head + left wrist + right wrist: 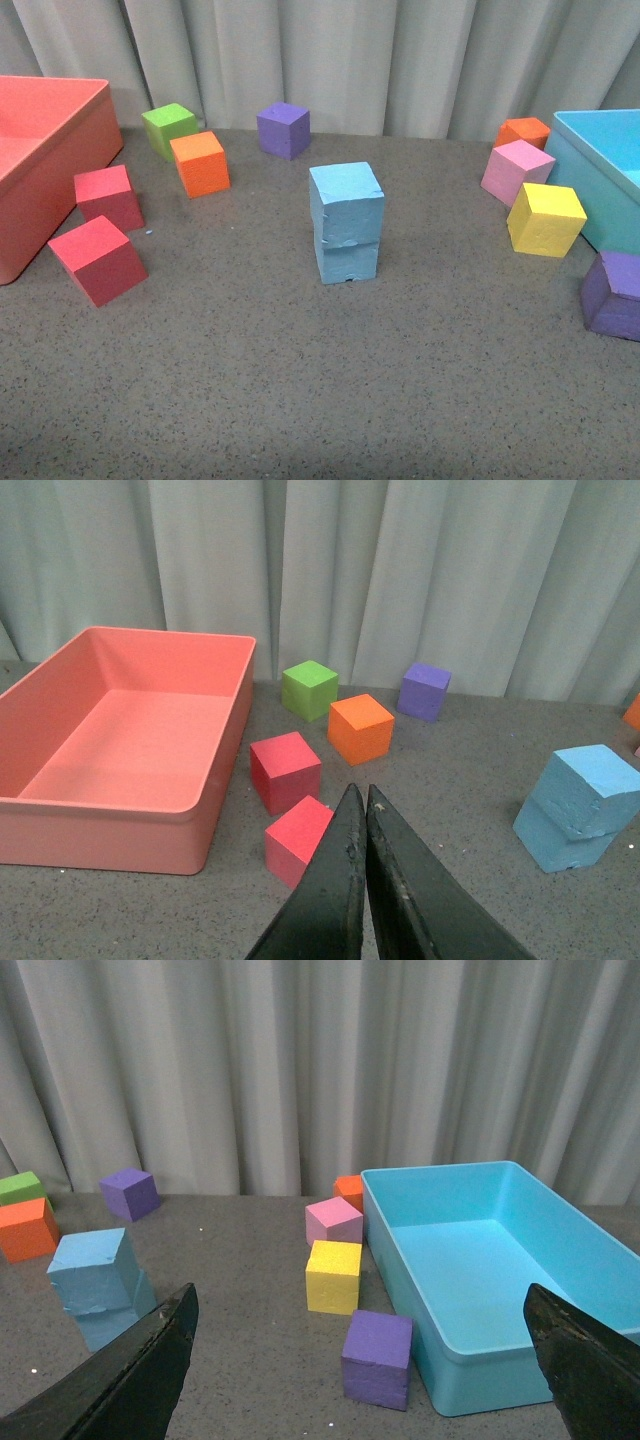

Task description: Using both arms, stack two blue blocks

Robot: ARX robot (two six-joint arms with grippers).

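blue blocks (347,222) stacked, sky-blue, scuffed, upper slightly skewed.

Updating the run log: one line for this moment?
blue blocks: stacked, top one slightly skewed | left gripper: shut, empty | right gripper: open, empty | both clear of stack

No readable text, label, brand, number or sign appears in any view.

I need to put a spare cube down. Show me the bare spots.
The near table in front of the blue stack is bare across its width. Open lanes also lie between the stack and the red cubes, and between the stack and the yellow cube. It is crowded by the red bin and the turquoise bin.
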